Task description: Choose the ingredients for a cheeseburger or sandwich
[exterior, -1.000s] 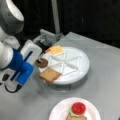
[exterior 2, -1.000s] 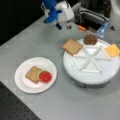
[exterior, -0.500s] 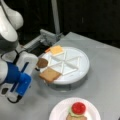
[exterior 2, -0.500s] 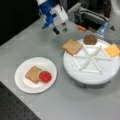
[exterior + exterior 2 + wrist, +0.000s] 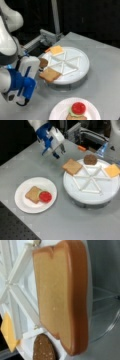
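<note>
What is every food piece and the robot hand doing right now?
gripper: empty, above the table beside the tray.
toast square: lying on the tray edge, overhanging.
patty: on the tray edge.
cheese square: on the tray edge.
sandwich: on the plate, red disc showing.

Grey tabletop [image 5: 105, 65] [image 5: 22, 162] is filling both front views, black backdrop [image 5: 95, 17] sitting behind it. Grey metal post [image 5: 55, 15] is standing upright at the table's far edge.
</note>
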Tool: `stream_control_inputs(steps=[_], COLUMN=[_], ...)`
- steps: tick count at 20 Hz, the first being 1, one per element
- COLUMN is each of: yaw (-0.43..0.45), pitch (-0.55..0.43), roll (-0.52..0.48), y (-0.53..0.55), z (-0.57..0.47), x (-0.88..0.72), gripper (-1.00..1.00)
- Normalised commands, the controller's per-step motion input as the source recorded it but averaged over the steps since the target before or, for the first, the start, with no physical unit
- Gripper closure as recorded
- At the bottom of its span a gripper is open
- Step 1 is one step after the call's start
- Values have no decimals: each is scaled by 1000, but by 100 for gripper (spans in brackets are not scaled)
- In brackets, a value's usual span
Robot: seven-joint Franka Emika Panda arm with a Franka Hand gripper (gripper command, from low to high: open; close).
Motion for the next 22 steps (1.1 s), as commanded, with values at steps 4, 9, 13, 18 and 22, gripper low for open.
stream_control_inputs(steps=[4, 9, 13, 18, 22], yaw=[158, 164, 166, 147, 102], pitch=[-17, -17, -73, -119, -140], roll=[485, 492, 465, 446, 433], y=[-273, -269, -242, -203, -123], z=[-113, -68, -157, -222, -197], x=[192, 192, 200, 216, 239], gripper=[-100, -100, -100, -100, -100])
